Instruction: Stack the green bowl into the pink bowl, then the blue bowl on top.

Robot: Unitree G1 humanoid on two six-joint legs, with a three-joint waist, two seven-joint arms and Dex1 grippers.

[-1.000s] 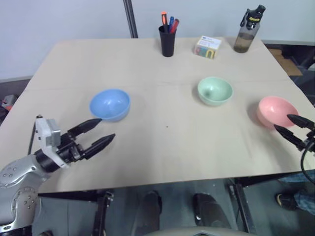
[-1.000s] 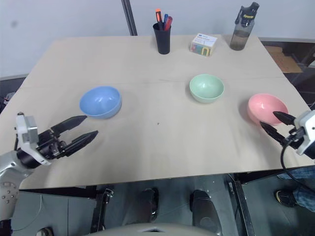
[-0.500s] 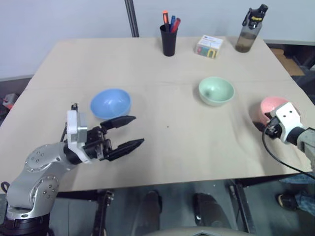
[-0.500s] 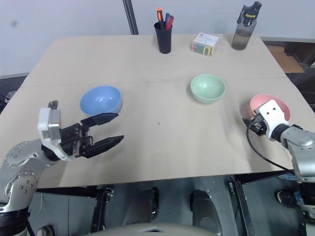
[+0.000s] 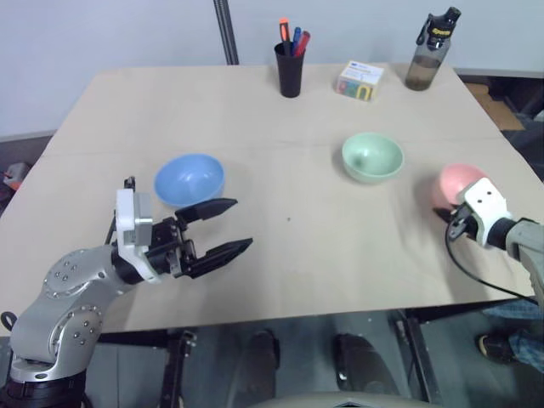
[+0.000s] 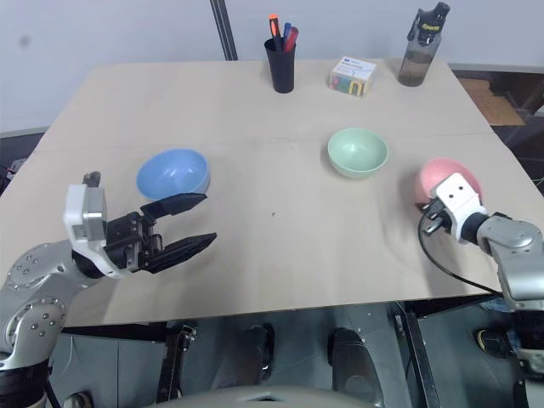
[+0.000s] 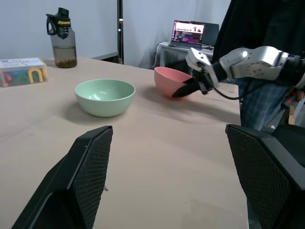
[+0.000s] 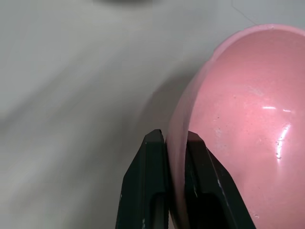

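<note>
The pink bowl point(image 5: 457, 178) sits near the table's right edge and looks tipped, its open side turned toward the head camera. My right gripper point(image 8: 174, 138) is shut on the pink bowl's point(image 8: 238, 114) near rim, one finger inside and one outside. The left wrist view shows the right gripper point(image 7: 183, 90) at the pink bowl point(image 7: 167, 80) too. The green bowl point(image 5: 371, 157) stands upright to the left of it, right of the table's middle. The blue bowl point(image 5: 189, 178) stands on the left. My left gripper point(image 5: 242, 223) hovers open just in front of the blue bowl, pointing right, with nothing between its fingers.
At the table's far edge stand a black cup of pens point(image 5: 289, 68), a small colourful box point(image 5: 359, 81) and a dark water bottle point(image 5: 427, 51). A person in jeans point(image 7: 259, 100) stands beyond the right edge. A laptop point(image 7: 190, 33) sits on a desk behind.
My right gripper has moved in onto the pink bowl and shut on its rim, and the bowl has tipped and shifted slightly left. My left arm swung right early on, then held still.
</note>
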